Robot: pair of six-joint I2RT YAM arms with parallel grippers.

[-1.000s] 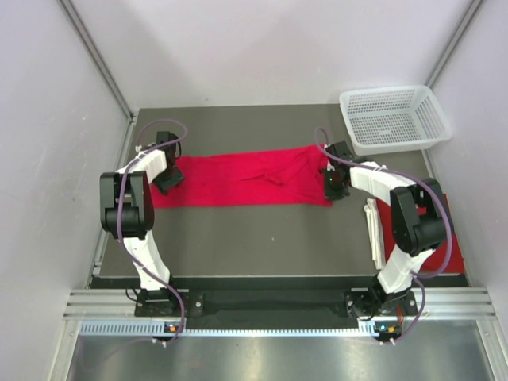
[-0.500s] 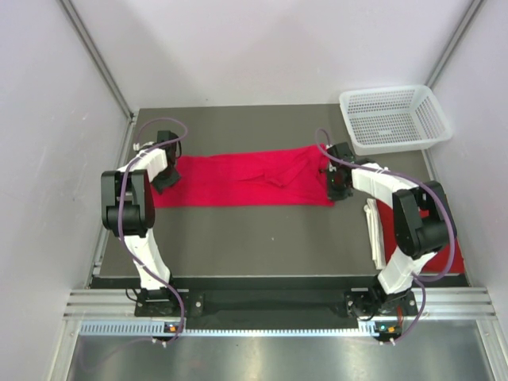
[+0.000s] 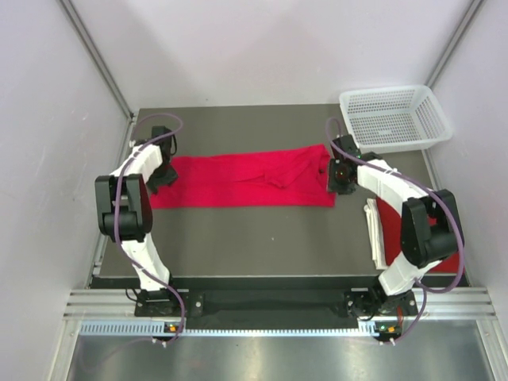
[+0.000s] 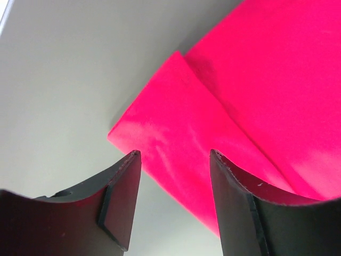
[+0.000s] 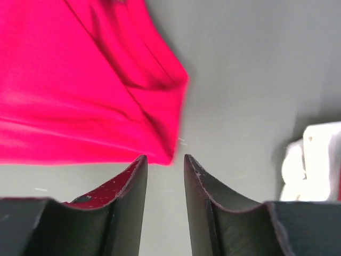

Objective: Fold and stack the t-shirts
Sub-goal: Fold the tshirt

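T-shirt [image 3: 238, 181] laid as a flat band left of the basket [image 3: 394, 145]
Left gripper [image 4: 173, 160], jaws wide, and right gripper [image 5: 165, 160], jaws narrowly parted, hover empty over its left and basket-side ends, probably so the fold lies undisturbed.

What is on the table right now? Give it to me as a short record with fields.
t-shirt: red, folded into a long strip, flat across the table
left gripper: open, over the strip's left end, holding nothing
right gripper: open, at the strip's right corner, holding nothing
basket: white mesh, far right corner
other red cloth: right side, partly hidden by the right arm
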